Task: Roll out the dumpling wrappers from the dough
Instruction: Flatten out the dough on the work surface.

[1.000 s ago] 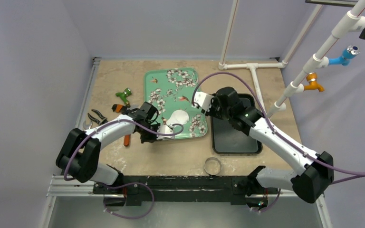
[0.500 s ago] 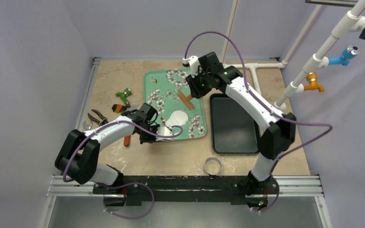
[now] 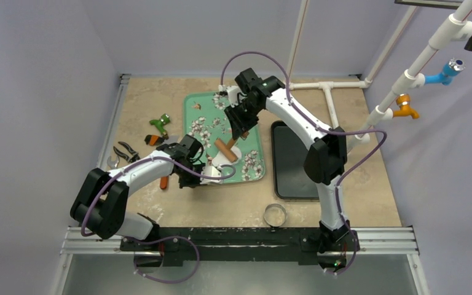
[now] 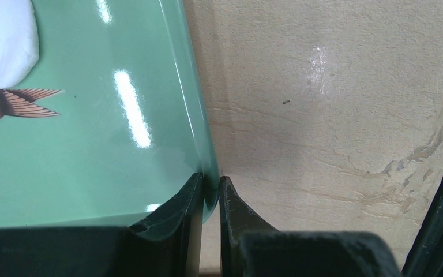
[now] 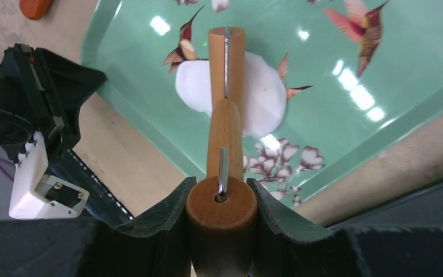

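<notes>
The right tool (image 5: 221,193) has its two dark fingers (image 5: 167,216) closed on the round butt of a wooden rolling pin (image 5: 226,57), one finger on each side. The pin runs straight away from the camera, handle first and then barrel. The barrel lies over the middle of a dumpling wrapper (image 5: 265,98), a flat white round with an uneven edge. The wrapper lies on a green tray (image 5: 380,86) printed with hummingbirds and blossoms. The beige table (image 5: 132,167) shows beside the tray. The left arm (image 5: 40,98), black with a white block, sits at the tray's left edge. An orange object (image 5: 33,6) shows in the top left corner.
</notes>
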Controlling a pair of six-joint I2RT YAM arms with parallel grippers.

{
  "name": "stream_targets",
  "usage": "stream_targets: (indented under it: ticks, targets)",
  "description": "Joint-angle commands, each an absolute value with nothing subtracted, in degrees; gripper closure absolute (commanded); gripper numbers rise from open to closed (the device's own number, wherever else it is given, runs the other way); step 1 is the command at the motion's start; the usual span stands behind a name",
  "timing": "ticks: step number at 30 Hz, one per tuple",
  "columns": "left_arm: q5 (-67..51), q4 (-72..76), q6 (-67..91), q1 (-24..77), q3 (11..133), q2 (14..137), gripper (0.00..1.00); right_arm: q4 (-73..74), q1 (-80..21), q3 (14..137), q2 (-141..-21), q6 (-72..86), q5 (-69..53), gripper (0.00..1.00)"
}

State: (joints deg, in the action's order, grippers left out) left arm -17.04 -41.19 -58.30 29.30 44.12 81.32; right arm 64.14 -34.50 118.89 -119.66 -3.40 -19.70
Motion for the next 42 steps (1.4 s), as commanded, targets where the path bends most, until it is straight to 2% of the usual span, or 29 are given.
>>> stream_targets:
  ticks: [1,3,7,12,21,25,29,36,38,39,42]
  targets:
    - [-17.9,-41.3,-58.6,29.1,44.7,80.9,1.0,70.6,-37.0,121.6,-120.8,-1.8,-23.6,1.0]
    - [-18.3,-41.3,-58.7,29.3,44.7,80.8,1.0,70.2,-37.8,122.0,-119.1,-1.9,-26.6,1.0]
    - [-17.6,-41.2,-59.1,29.8,44.9,80.9,1.0,69.6,-39.7,121.9,-118.7,-0.4,-21.4,1.0]
    - [-16.7,-41.7,-59.6,29.9,45.2,80.6,1.0,70.5,-39.6,124.6,-124.4,1.6,-13.7,1.0]
    - [-16.4,-42.3,-59.6,30.0,46.4,79.9,1.0,68.0,-44.3,132.7,-129.8,3.2,11.6,1.0]
    - [-16.4,-42.4,-59.9,30.1,46.3,80.1,1.0,66.4,-44.4,128.6,-129.8,2.0,17.0,1.0]
    - [-16.1,-41.9,-59.6,30.0,46.0,80.3,1.0,62.1,-44.3,121.9,-128.2,0.3,29.2,1.0]
    - [-16.5,-40.9,-59.1,30.3,45.8,81.4,1.0,59.5,-48.0,128.8,-127.3,-2.3,24.1,1.0]
    - [-16.5,-40.9,-59.0,30.6,45.9,81.7,1.0,58.9,-48.8,129.2,-127.1,-2.2,15.7,1.0]
    - [-16.4,-40.8,-59.0,30.8,45.9,81.9,1.0,57.6,-48.8,128.7,-126.8,-1.9,7.3,1.0]
    - [-16.1,-40.6,-58.9,31.0,45.6,82.4,1.0,56.1,-48.8,127.2,-126.0,-0.6,1.8,1.0]
